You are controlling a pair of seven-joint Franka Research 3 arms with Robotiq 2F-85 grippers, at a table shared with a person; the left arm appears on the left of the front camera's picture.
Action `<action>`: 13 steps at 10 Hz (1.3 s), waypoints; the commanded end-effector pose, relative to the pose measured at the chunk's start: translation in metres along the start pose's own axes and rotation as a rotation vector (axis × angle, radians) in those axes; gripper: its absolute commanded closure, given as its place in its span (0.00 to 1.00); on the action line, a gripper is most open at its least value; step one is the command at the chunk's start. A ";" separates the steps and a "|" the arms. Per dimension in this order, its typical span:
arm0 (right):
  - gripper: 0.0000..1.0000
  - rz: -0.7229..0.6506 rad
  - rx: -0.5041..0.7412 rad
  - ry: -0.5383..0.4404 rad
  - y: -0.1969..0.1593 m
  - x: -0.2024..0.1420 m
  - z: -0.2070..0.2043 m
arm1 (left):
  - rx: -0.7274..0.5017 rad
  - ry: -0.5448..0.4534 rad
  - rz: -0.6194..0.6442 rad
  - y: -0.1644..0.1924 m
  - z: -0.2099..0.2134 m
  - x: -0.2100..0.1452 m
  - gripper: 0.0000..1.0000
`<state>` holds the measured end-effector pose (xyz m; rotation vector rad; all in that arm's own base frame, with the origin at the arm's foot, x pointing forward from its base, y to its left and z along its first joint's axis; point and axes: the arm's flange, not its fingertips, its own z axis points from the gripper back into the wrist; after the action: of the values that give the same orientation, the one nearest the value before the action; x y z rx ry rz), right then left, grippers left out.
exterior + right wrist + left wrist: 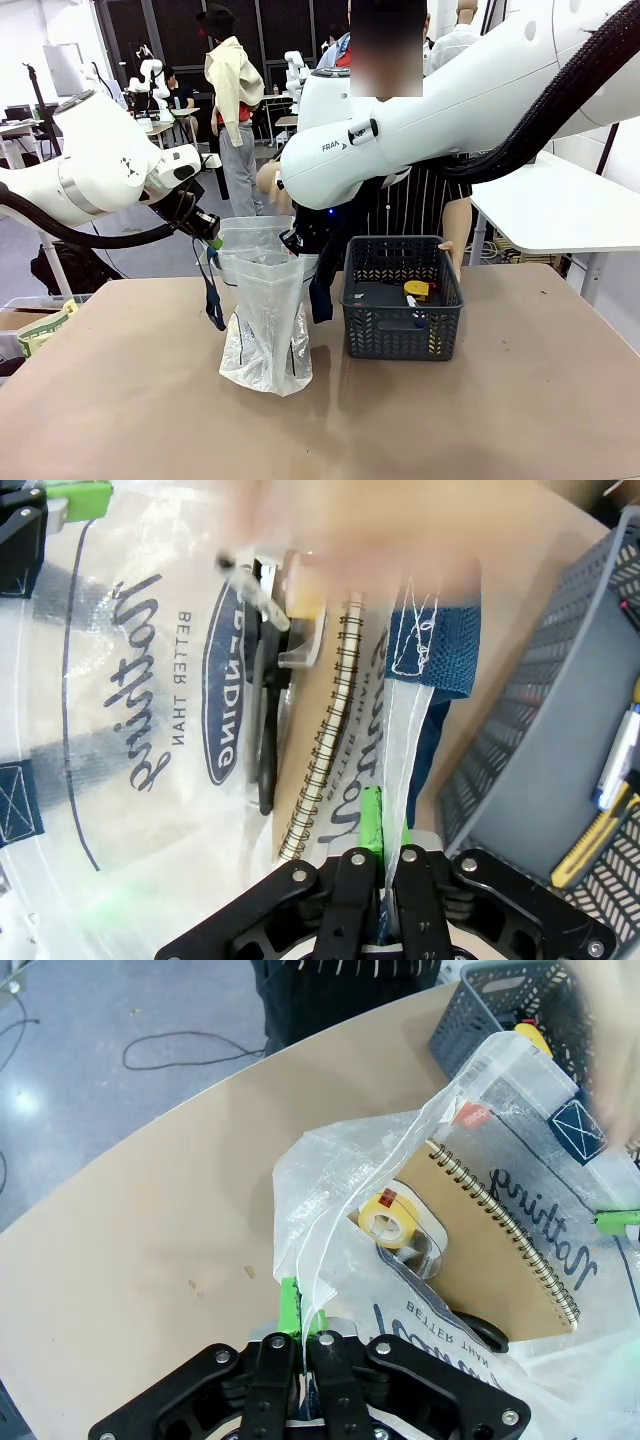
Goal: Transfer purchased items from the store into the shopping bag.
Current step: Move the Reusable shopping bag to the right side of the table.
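The left end effector (303, 1322) and right end effector (385, 852) are pinching opposite rims of the bag (265, 330), spreading it beside the basket (400, 335). A notebook (500, 1250) and tape (388, 1218) are lying inside; next is probably holding steady for the remaining items (416, 290).

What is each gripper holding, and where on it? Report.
Both hold the shopping bag by its top rim: the left gripper pinches one side, the right gripper the opposite side, near a navy strap handle.
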<state>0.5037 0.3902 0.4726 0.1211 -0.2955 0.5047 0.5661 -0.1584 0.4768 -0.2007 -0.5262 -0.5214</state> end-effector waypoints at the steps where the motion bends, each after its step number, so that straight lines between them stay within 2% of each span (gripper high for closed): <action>1: 1.00 0.000 -0.001 -0.001 0.000 -0.002 -0.001 | 0.002 -0.001 0.002 0.002 0.001 0.000 1.00; 13: 1.00 0.000 -0.001 -0.001 0.000 -0.002 -0.001 | 0.002 -0.001 0.002 0.002 0.001 0.000 1.00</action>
<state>0.5037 0.3902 0.4726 0.1211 -0.2955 0.5047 0.5661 -0.1584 0.4768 -0.2007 -0.5262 -0.5214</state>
